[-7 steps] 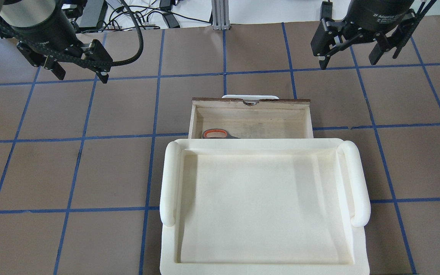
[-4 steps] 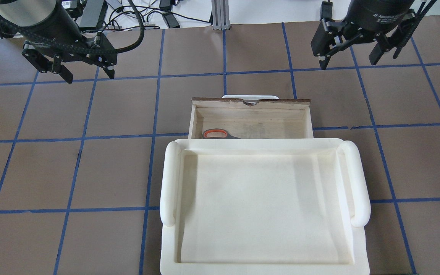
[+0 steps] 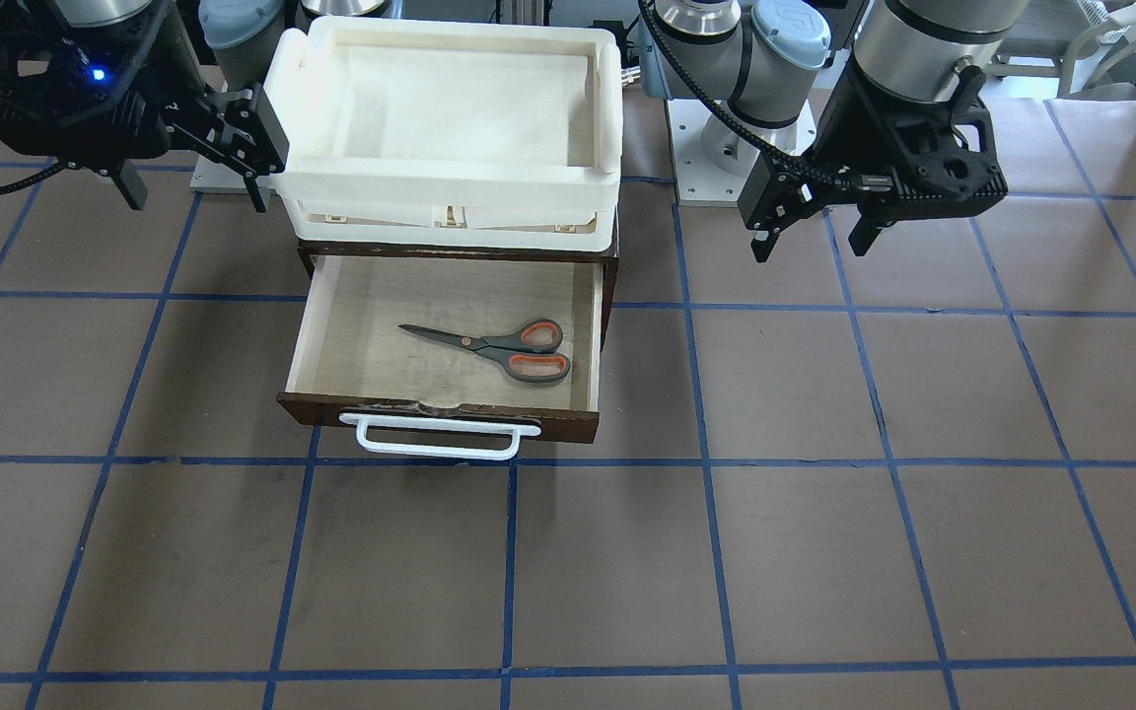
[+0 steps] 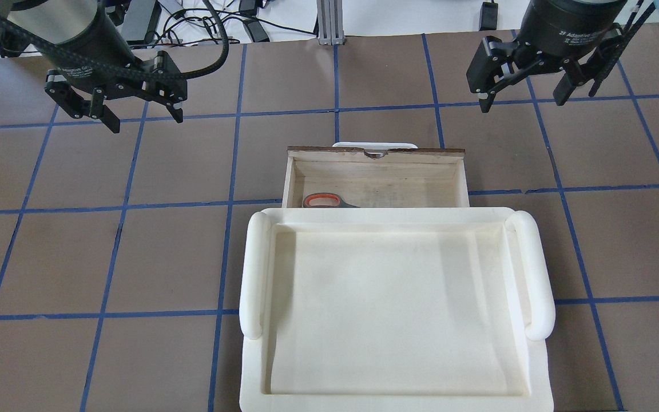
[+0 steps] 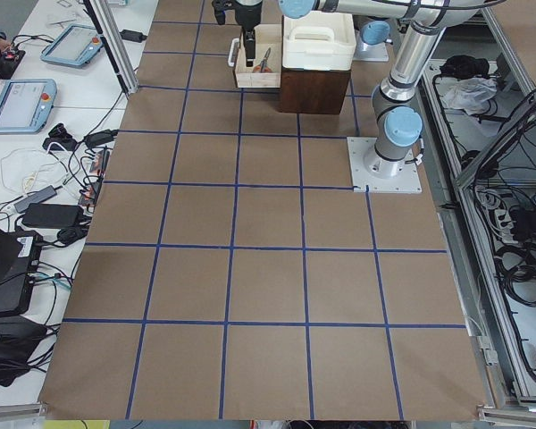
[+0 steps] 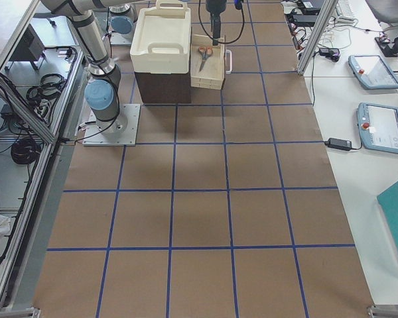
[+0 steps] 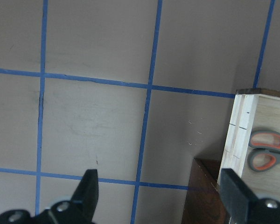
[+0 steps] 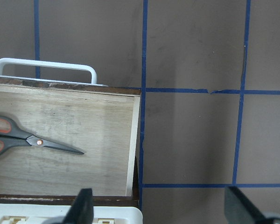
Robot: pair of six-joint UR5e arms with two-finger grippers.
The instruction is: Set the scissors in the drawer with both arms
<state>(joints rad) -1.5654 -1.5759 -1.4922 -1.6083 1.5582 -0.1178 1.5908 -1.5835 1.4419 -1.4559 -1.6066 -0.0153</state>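
The scissors (image 3: 504, 350), with dark blades and grey handles with orange-red loops, lie flat inside the open drawer (image 3: 371, 345). They also show in the overhead view (image 4: 324, 201) and in both wrist views (image 7: 266, 151) (image 8: 23, 137). The drawer (image 4: 375, 171) is pulled out, with its white bar handle (image 3: 440, 441) at the front. My left gripper (image 4: 145, 121) is open and empty above the table, off to the drawer's side (image 3: 810, 247). My right gripper (image 4: 523, 102) is open and empty on the other side (image 3: 195, 200).
A white plastic tray (image 4: 255, 269) sits on top of the dark cabinet (image 3: 609, 266) that houses the drawer. The table is brown with a blue tape grid. Cables and devices lie beyond the far table edge (image 4: 238, 23).
My left gripper has moved to the right and nearer the drawer, turning at the wrist. My right gripper has barely shifted. The scissors and drawer have not moved.
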